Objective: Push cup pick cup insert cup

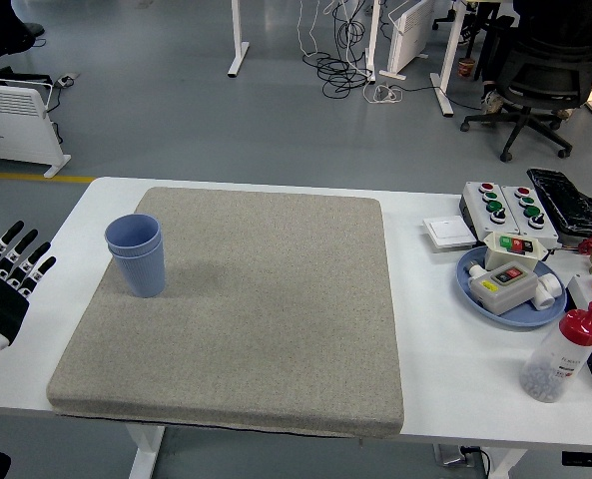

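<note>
Two blue cups (137, 253), one nested inside the other, stand upright on the left part of the grey mat (246, 309). My left hand (4, 274) is at the picture's left edge, beside the table's left end and well left of the cups. Its black fingers with white bands are spread and hold nothing. My right hand does not show.
At the right end of the white table (445, 329) stand a blue plate (508, 289) with plastic bottles, a grey box with buttons (502, 205), a white switch (448, 232) and a clear bottle with a red cap (563, 353). An office chair (535, 75) stands on the floor behind.
</note>
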Controlling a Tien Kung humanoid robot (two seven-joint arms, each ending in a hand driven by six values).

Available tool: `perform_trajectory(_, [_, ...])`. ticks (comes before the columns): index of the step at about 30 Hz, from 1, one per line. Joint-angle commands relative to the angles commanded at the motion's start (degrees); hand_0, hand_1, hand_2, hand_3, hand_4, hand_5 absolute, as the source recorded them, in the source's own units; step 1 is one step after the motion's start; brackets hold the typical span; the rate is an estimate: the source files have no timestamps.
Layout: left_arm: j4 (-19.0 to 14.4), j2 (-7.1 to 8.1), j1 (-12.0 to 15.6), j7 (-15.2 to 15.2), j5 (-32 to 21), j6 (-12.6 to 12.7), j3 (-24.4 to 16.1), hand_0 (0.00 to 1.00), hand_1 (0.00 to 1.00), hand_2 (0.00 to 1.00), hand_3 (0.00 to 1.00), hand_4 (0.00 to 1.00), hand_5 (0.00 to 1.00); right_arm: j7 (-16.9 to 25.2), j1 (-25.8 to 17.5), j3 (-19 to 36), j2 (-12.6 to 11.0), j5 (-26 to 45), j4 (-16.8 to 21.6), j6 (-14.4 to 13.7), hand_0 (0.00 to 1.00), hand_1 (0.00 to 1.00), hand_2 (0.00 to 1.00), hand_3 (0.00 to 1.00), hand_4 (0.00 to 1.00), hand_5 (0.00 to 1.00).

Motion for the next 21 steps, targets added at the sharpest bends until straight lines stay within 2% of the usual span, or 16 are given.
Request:
perform_trajectory(11, [0.43,-0.67,-0.24,-0.22,0.98,0.51,-0.82,0.885,0.9,0.928,0.893,0.612,0.998,-0.75,0.29,1.0,0.42,-2.06,0.23,0.31,0.689,0.622,0.628,0.544,0.092,0.473])
perform_trajectory(21, [0.87,-0.35,0.75,-0.58,0.68,1.18,-2.18,0.886,0.901,0.928,0.892,0.608,0.998,-0.58,0.86,1.05,0.15,-2.11,0.22,0.25,0.69,0.621,0.626,0.544,0.092,0.474])
